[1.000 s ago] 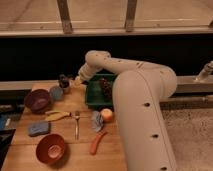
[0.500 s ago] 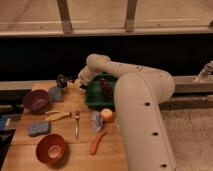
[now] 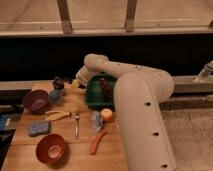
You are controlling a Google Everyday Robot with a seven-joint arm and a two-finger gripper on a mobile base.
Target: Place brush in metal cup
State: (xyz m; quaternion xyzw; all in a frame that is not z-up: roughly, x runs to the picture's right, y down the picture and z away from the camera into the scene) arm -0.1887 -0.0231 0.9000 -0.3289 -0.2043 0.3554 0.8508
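Claw [image 3: 75, 83] low at the surface's [image 3: 70, 150] far edge, by the dark cup-like thing [image 3: 58, 84].
It is more than half open and still opening, and I cannot make out the brush; a misjudged drop could tip that metal cup toward the purple bowl [image 3: 35, 100].

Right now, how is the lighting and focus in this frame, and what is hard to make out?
Camera view: dim, warm light and soft focus throughout; a dark band fills the wall behind the table. The claw, at the table's far edge beside the green tray, blurs into dark things near it; no brush discernible.
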